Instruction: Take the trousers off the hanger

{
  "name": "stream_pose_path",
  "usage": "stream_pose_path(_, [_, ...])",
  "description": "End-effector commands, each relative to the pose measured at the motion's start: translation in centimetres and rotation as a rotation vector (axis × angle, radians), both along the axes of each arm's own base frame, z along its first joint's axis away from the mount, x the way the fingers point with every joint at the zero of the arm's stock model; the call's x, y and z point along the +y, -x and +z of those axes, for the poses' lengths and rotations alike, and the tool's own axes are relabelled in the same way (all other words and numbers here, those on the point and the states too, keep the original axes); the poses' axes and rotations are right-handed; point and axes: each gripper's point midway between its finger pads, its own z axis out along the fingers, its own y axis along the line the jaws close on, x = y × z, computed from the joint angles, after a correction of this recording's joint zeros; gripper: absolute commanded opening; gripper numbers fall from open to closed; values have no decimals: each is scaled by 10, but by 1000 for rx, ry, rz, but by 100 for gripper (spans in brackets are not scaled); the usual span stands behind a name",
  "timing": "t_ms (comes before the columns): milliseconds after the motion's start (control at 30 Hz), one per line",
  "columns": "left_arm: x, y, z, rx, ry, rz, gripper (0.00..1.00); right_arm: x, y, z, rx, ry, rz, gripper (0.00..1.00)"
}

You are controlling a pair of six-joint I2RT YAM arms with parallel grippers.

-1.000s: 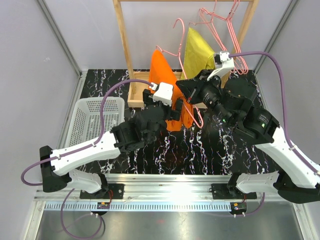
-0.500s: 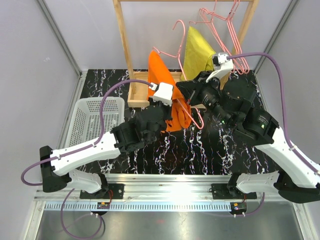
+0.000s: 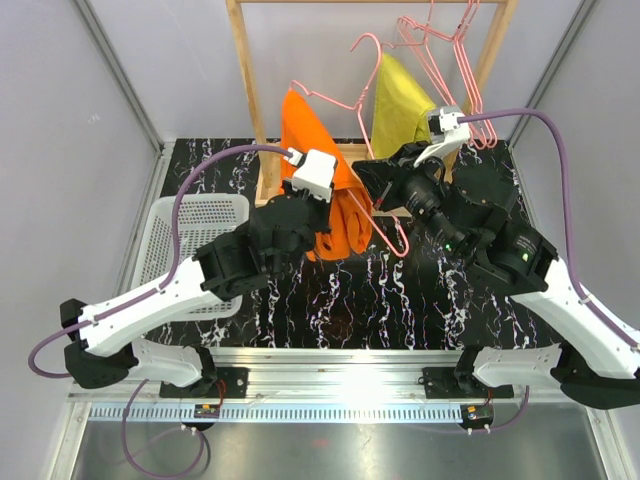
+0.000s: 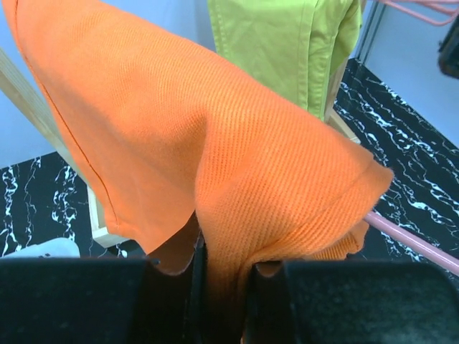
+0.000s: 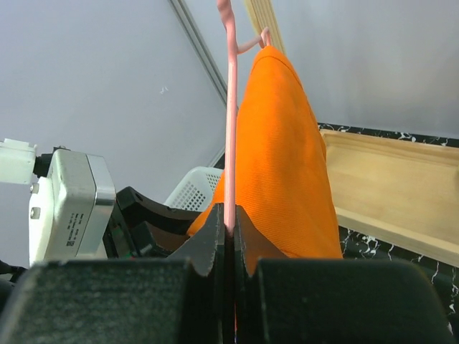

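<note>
The bright orange trousers [image 3: 325, 190] hang draped over a thin pink wire hanger [image 3: 352, 105] in front of the wooden rack. My left gripper [image 3: 335, 205] is shut on a fold of the trousers [image 4: 237, 179] near their lower edge; the cloth bunches between the jaws [image 4: 224, 287]. The hanger's bar [image 4: 409, 240] shows at the lower right of the left wrist view. My right gripper [image 3: 385, 195] is shut on the hanger's pink wire [image 5: 230, 129], which runs straight up from the jaws [image 5: 229, 218] with the trousers [image 5: 287, 165] beside it.
A wooden rack [image 3: 250, 90] stands at the back with yellow-green trousers [image 3: 398, 105] and several spare pink hangers [image 3: 450, 50] on its right end. A white basket [image 3: 190, 250] sits on the black marbled table [image 3: 400, 290] at the left.
My left gripper has shut on the orange trousers and moved up a little. The right gripper keeps its hold on the hanger, whose hook has tilted right.
</note>
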Motion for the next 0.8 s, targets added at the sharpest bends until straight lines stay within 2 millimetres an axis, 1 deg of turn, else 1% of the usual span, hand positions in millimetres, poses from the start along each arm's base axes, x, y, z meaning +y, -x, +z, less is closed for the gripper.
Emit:
stream_pose_path(0, [-2,4,43,-44,125,-37,24,-20,10,56,-122,-158,-15,0])
stream_pose_path(33, [-5,4,38,-40,122,-54,28,-19,12,58,-124,-164,-4,0])
stream_pose_path(100, [-7,4,36,-36,130,-62,34,-21,15,64,-128,-180,4,0])
stream_pose_path(167, [-11,4,29,-26,131,-75,43,-22,18,70,-134,-196,16,0])
stream_pose_path(200, [-13,4,27,-23,131,-78,48,-21,19,71,-134,-195,21,0])
stream_pose_path(233, [-14,4,27,-22,134,-87,55,-21,19,71,-134,-196,22,0])
stream_pose_path(267, [-17,4,24,-18,134,-98,59,-21,20,72,-132,-199,24,0])
stream_pose_path(300, [-19,5,23,-17,139,-104,59,-19,20,71,-131,-193,30,0])
stream_pose_path(333, [-22,5,22,-12,140,-112,49,-19,20,72,-130,-197,31,0])
stream_pose_path(367, [-23,5,21,-9,138,-114,43,-19,20,71,-129,-196,31,0])
stream_pose_path(433, [-27,4,17,-3,131,-116,39,-19,19,71,-130,-194,29,0])
stream_pose_path(467, [-28,3,15,0,124,-118,25,-20,19,72,-131,-200,26,0])
stream_pose_path(500, [-29,2,12,6,117,-113,21,-19,18,71,-128,-196,22,0])
stream_pose_path(567, [-30,1,10,10,115,-111,20,-19,18,71,-126,-195,19,0])
stream_pose_path(667, [-31,1,8,12,116,-110,3,-19,16,70,-120,-182,7,0])
stream_pose_path(700, [-30,1,8,16,113,-107,0,-20,12,66,-113,-170,-18,0])
stream_pose_path(767, [-28,3,9,19,119,-109,0,-23,7,61,-102,-131,-52,0])
